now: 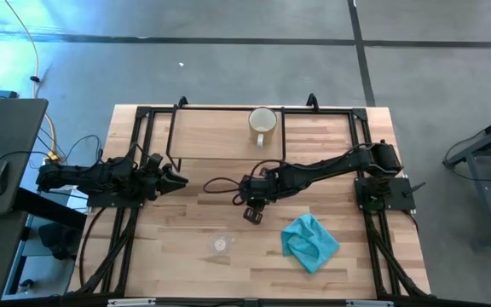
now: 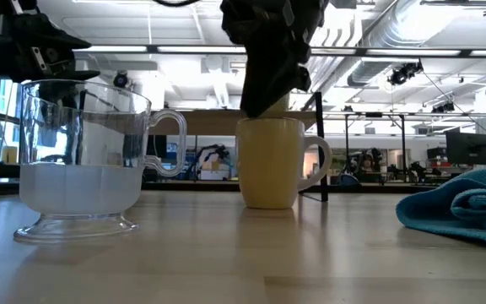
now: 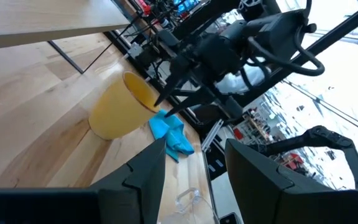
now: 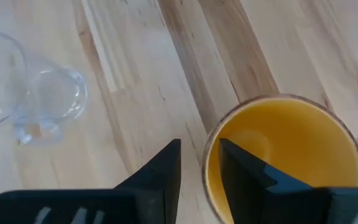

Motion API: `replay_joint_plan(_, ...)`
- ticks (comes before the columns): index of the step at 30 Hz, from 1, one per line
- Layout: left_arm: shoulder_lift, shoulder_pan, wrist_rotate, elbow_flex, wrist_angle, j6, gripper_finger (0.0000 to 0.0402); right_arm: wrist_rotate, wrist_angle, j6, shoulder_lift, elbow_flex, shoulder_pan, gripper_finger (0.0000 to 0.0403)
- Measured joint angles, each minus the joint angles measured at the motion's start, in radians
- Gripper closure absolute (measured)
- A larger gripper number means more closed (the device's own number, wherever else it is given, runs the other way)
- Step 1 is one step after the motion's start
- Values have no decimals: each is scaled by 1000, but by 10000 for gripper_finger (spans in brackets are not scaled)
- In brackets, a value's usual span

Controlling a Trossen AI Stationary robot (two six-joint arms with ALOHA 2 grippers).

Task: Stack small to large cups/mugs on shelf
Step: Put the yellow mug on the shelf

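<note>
From above, the right gripper point(image 1: 254, 207) covers the orange mug entirely. In the low view the dark arm hides the mug's point(image 2: 270, 163) rim. In the right wrist view the picture's edge cuts off the glass cup point(image 4: 27, 87), and whether a finger point(image 4: 244, 171) touches the rim is unclear.

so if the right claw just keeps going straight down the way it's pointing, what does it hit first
Most likely the rim of the orange mug: the right claw straddles that rim from above, one finger inside and one outside. Continuing down, it would probably reach the table.
</note>
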Motion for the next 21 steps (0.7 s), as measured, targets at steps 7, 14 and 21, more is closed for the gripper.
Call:
replay_joint_plan(7, 0, 0, 0, 0, 0, 2, 247, 0, -28, 0, -35, 0, 7, 304)
replay_joint_plan(14, 0, 0, 0, 0, 0, 5, 247, -3, -138, 4, -81, 0, 40, 304)
replay_joint_plan(21, 0, 0, -4, 0, 0, 6, 247, 28, -265, 26, -92, 0, 79, 304)
